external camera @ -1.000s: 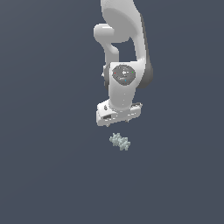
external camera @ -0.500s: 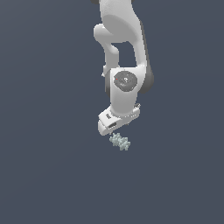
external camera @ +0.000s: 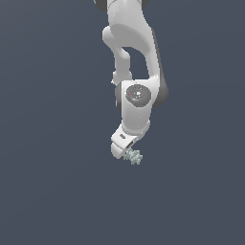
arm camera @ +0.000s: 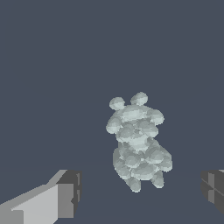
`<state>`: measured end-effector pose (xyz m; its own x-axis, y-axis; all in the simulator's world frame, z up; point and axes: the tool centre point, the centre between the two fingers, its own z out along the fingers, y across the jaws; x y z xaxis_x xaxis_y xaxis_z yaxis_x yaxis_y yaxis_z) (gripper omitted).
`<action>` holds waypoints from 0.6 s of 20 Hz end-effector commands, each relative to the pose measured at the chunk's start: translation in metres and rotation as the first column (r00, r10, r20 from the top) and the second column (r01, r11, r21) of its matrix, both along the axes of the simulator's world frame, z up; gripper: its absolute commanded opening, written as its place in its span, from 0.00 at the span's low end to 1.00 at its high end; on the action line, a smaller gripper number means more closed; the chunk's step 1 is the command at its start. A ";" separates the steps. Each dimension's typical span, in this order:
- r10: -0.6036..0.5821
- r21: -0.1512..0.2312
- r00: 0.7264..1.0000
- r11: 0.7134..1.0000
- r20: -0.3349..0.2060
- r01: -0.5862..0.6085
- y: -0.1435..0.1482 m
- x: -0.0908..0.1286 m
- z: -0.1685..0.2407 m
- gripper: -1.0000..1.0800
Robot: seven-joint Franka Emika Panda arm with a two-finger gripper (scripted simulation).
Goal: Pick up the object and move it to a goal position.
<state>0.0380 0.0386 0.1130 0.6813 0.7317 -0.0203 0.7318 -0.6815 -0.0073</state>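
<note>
as we see it:
gripper (arm camera: 140, 192): jaws spread wide, gripping nothing
object (arm camera: 138, 142): between our fingers (arm camera: 61, 197), touching neither

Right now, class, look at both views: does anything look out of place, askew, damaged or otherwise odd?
Nothing stands out. The pale knobbly lump lies whole on the plain dark floor, and its bumpy outline seems to be its own shape, not damage. The end effector is open, its fingers on either side of it, not touching.
</note>
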 end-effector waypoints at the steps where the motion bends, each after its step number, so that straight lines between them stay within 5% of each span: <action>1: 0.058 0.003 0.998 0.998 0.005 -0.058 0.001 0.004 -0.002 0.96; 12: 0.190 0.010 0.982 0.982 0.018 -0.190 0.003 0.014 -0.008 0.96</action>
<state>0.0514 0.0418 0.1055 0.5396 0.8419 -0.0019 0.8419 -0.5396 -0.0011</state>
